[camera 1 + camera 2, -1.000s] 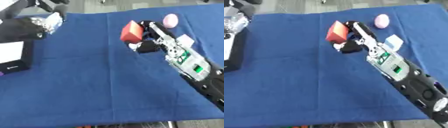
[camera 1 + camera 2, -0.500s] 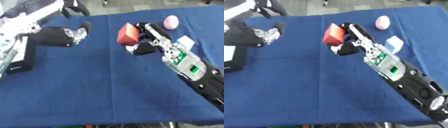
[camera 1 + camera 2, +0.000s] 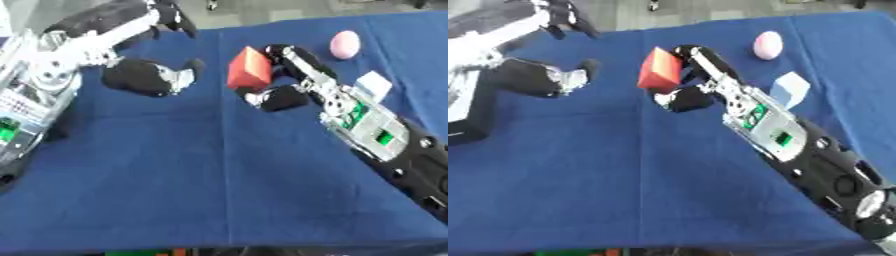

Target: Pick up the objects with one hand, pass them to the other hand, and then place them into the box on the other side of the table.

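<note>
— So, what takes up most of the view?

— A table covered in dark blue cloth (image 3: 201, 180), wrinkled in long creases. Across it from the lower right reaches the robot's right arm (image 3: 385, 145), black with silver joints and a green-lit panel on the forearm. From the upper left comes the left arm (image 3: 52, 65), silver and black.

— And the right hand?

— The right hand (image 3: 284, 82) is raised over the far middle of the cloth, its fingers and thumb curled round a red block with flat faces (image 3: 248, 69). The block sits at the hand's left side, off the cloth as far as I can tell, tilted on one corner.

— The left hand?

— The left hand (image 3: 153, 76) hangs just left of the red block, with a gap between them. It shows as a silver palm with black fingers spread wide, reaching sideways toward the block.

— Anything else on the table?

— At the left edge, in the right eye view, a black box with a white panel (image 3: 464, 117). Beside the right forearm lies a small pale blue cube on the cloth. Near the far right corner rests a pink egg-shaped object (image 3: 768, 44), well apart from both hands.
</note>
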Tool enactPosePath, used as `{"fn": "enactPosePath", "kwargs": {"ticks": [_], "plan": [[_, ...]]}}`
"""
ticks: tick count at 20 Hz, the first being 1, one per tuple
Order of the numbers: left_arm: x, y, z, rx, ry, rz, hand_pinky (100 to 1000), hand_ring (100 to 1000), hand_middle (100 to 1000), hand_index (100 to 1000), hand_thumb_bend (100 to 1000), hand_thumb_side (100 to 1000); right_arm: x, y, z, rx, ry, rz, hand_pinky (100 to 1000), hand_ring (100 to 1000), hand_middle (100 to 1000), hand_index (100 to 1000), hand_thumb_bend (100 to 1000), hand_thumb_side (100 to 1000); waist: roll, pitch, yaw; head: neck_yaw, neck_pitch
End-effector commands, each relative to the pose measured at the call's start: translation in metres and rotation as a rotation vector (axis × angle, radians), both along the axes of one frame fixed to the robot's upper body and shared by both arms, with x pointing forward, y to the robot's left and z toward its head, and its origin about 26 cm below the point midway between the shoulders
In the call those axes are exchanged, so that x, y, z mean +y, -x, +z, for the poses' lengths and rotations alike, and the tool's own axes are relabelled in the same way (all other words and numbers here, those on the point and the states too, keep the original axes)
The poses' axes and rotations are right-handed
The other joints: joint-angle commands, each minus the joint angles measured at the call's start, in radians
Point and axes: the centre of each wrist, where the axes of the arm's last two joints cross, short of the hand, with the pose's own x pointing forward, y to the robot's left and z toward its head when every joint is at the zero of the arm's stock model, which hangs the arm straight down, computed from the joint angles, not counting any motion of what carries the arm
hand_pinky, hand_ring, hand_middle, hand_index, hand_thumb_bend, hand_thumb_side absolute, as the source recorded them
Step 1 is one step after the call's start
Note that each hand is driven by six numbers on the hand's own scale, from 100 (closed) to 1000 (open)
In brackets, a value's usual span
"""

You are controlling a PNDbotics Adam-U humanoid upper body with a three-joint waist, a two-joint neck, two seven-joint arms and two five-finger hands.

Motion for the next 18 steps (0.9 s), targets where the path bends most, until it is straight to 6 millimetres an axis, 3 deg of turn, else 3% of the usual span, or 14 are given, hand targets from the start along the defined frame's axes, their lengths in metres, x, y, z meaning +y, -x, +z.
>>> {"fn": "enactPosePath", "kwargs": {"ticks": [1,18], "plan": [[-0.004,-0.006,0.005,-0.04,-0.021,0.004,786,855,791,815,267,475,0.004,0.002,0.012,-0.053,-0.009,0.022,639,754,601,569,245,100,-0.002,-0.02,-0.002,0.01,-0.001],[-0.017,-0.028,-0.011,-0.073,-0.031,0.027,785,855,791,822,355,450,0.014,0.021,0.022,-0.089,0.01,0.107,640,751,612,566,261,100,-0.009,-0.014,-0.014,0.039,-0.001]]}}
